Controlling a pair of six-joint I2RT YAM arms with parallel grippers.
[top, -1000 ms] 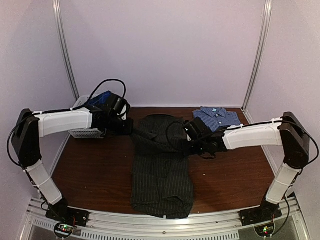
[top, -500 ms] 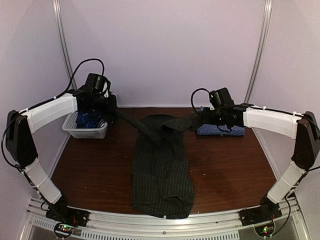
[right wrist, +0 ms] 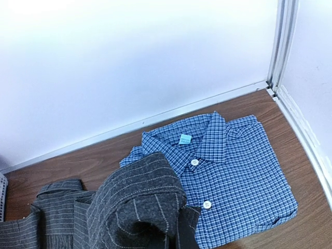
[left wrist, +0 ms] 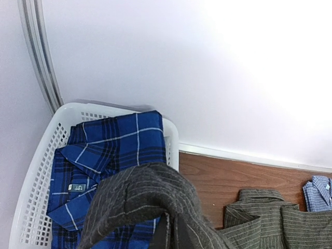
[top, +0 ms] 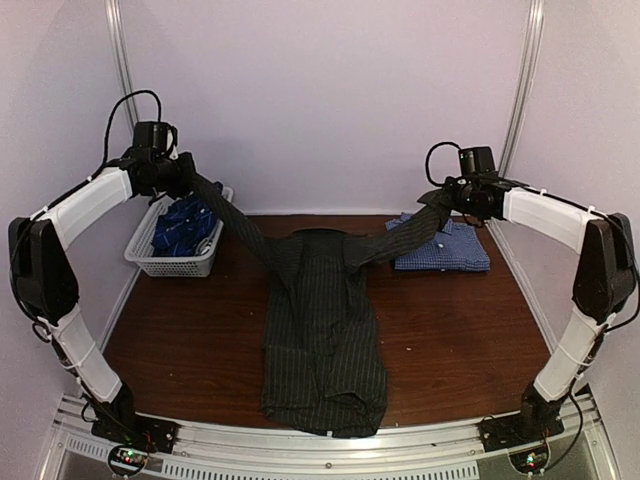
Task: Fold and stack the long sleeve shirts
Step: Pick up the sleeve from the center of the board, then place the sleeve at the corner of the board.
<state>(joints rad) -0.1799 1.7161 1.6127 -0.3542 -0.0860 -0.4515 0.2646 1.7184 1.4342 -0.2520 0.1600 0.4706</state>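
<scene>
The charcoal pinstripe shirt [top: 322, 330] lies lengthwise down the middle of the table, collar at the far end. My left gripper [top: 190, 177] is raised at the far left, shut on its left sleeve [left wrist: 140, 199], which stretches taut up from the body. My right gripper [top: 447, 197] is raised at the far right, shut on the right sleeve [right wrist: 137, 205]. The blue-and-white check shirt [top: 440, 243] lies folded at the far right, also in the right wrist view [right wrist: 228, 176]. The navy plaid shirt [left wrist: 106, 166] lies in the basket.
A white mesh basket [top: 175, 262] stands at the far left by the wall, seen too in the left wrist view [left wrist: 31, 181]. Metal frame posts [top: 125, 95] rise at both back corners. Pale walls enclose the brown table [top: 460, 330].
Both grippers have risen and moved outward, away from the shirt's middle, each pulling a sleeve out and up until it is stretched. The shirt body stays flat.
</scene>
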